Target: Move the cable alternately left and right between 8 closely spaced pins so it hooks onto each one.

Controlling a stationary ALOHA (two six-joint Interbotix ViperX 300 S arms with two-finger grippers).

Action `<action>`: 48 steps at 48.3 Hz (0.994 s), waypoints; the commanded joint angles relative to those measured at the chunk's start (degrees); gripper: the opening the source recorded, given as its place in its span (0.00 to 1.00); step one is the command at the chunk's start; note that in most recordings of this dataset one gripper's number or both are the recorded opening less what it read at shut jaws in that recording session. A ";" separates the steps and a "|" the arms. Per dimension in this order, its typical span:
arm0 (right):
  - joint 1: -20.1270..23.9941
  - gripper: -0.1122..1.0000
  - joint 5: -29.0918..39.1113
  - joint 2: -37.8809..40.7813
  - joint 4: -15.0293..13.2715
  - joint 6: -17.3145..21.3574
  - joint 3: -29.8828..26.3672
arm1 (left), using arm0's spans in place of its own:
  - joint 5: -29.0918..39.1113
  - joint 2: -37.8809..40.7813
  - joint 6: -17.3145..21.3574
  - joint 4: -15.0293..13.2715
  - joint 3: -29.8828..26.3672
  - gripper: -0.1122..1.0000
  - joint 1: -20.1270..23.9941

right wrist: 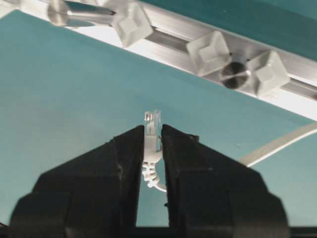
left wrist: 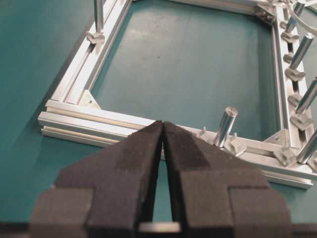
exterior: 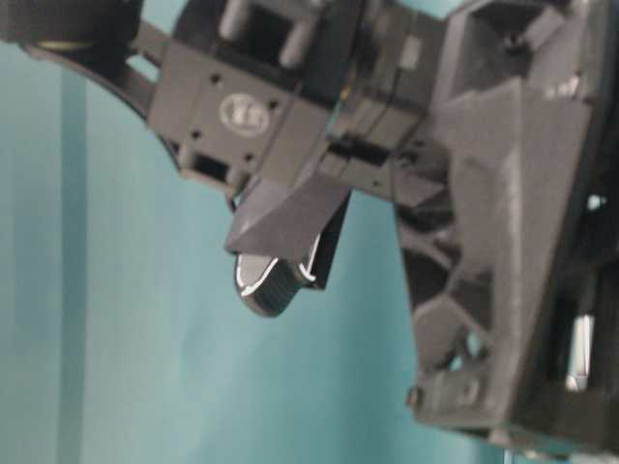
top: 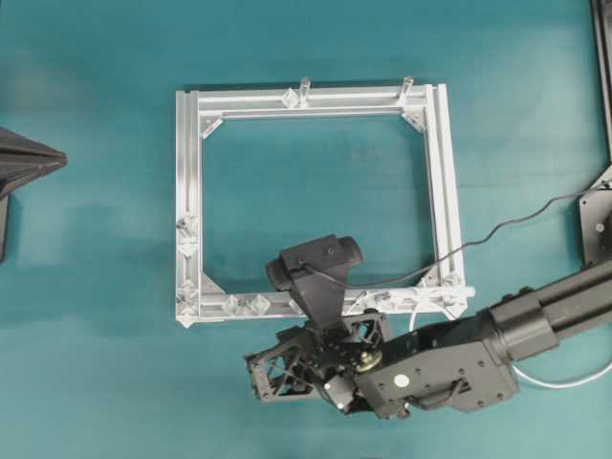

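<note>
The left gripper point(left wrist: 162, 130) is seen pressed together, empty, before the aluminium frame point(left wrist: 94, 121). Further right, the cable point(right wrist: 277, 145) is pinched by its clear plug point(right wrist: 151, 130) between the right gripper point(right wrist: 152, 133) fingers, just short of the rail where whitish pins point(right wrist: 208, 52) are mounted.

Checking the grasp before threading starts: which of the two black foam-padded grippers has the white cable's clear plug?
The right gripper: the clear plastic plug sits pinched between its pads. The left gripper is closed on nothing.
</note>
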 commanded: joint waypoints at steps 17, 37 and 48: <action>-1.76 0.23 0.18 -0.09 -0.35 -0.88 -2.55 | -0.26 0.53 -0.18 0.09 -1.05 0.18 -0.18; -5.45 0.23 1.93 -0.18 -0.35 -5.98 -2.46 | -0.18 0.44 -0.26 0.09 -1.05 0.18 -0.26; -5.80 0.23 1.93 -0.09 -0.35 -6.06 -2.46 | -0.18 0.35 -0.26 0.09 -1.05 0.18 -0.18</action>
